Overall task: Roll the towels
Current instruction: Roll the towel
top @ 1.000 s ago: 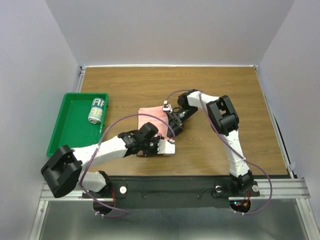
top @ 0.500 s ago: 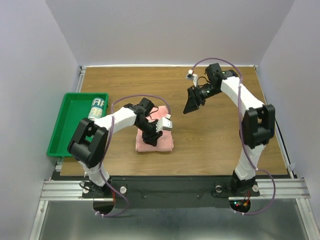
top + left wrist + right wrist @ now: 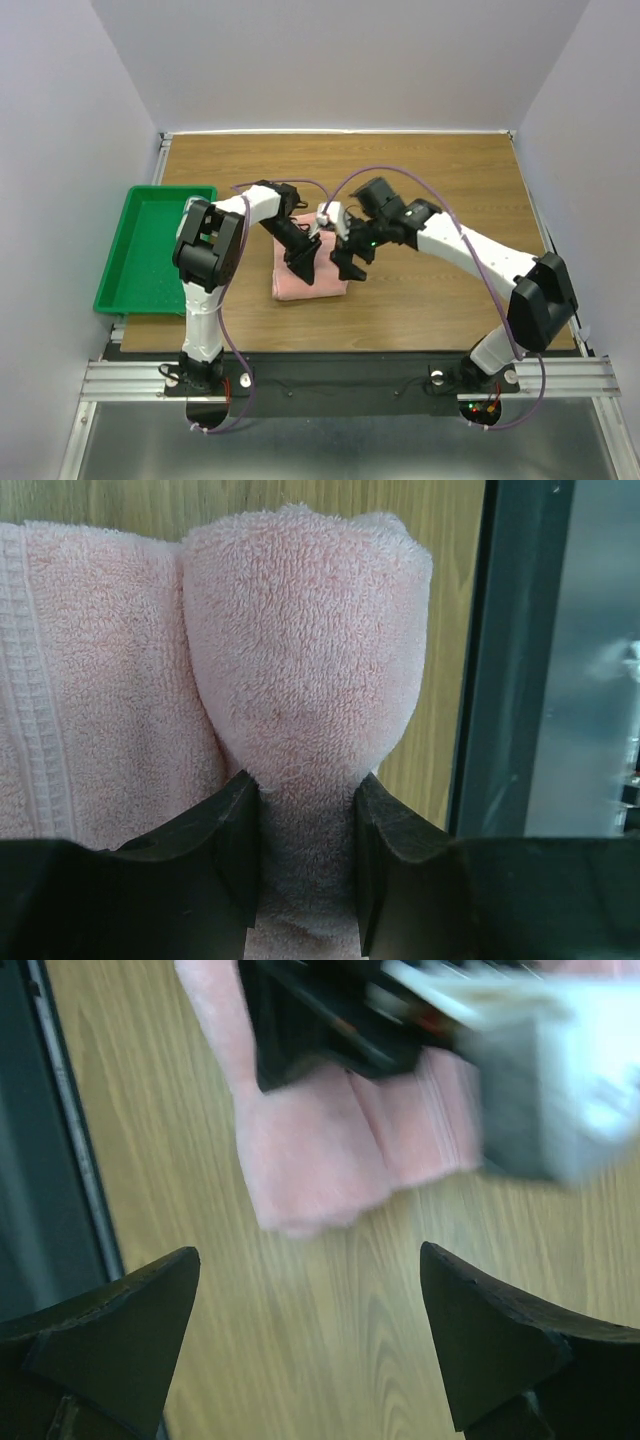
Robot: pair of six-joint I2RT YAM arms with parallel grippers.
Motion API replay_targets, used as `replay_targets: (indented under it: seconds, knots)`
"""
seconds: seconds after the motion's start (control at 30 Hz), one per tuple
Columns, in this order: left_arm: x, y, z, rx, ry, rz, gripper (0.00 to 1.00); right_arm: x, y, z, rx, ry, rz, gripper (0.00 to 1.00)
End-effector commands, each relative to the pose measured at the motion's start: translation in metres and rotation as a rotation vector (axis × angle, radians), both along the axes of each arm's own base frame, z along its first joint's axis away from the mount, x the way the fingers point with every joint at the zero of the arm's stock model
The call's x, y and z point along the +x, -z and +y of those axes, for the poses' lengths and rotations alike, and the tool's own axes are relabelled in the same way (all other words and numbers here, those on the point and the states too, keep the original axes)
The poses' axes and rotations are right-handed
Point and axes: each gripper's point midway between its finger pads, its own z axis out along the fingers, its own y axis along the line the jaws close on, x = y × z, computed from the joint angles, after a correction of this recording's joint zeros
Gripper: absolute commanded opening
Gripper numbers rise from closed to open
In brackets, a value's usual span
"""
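A salmon-pink terry towel (image 3: 325, 287) lies partly rolled on the wooden table, near the front middle. My left gripper (image 3: 303, 266) reaches over it from the left. In the left wrist view its jaws (image 3: 305, 785) are shut on a thick rolled fold of the towel (image 3: 300, 630), with a flat part of the towel to the left. My right gripper (image 3: 350, 268) hovers just off the towel's right edge. The blurred right wrist view shows the right gripper (image 3: 308, 1252) open over bare wood, with the towel (image 3: 310, 1170) and the left gripper's body ahead of it.
A green tray (image 3: 115, 255) sits at the table's left edge. The dark rail of the table's front edge (image 3: 505, 680) runs close to the towel. Purple cables loop over both arms. White walls enclose the table on three sides.
My right gripper has risen at the towel's right edge and opened wider. My left gripper stays shut on the towel. The can seen earlier in the tray is now mostly hidden behind my left arm.
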Motion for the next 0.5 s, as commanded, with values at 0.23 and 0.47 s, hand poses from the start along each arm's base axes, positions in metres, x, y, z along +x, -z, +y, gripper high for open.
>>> replay_targets:
  seconds: [0.23, 0.47]
  knots:
    - [0.012, 0.07, 0.04, 0.193, 0.079, 0.008, 0.28, 0.006, 0.033, 0.07, -0.051, -0.15, -0.419, 0.97]
    - [0.016, 0.07, 0.039, 0.182, 0.077, 0.001, 0.29, -0.008, 0.094, 0.072, -0.134, -0.258, -0.422, 0.93]
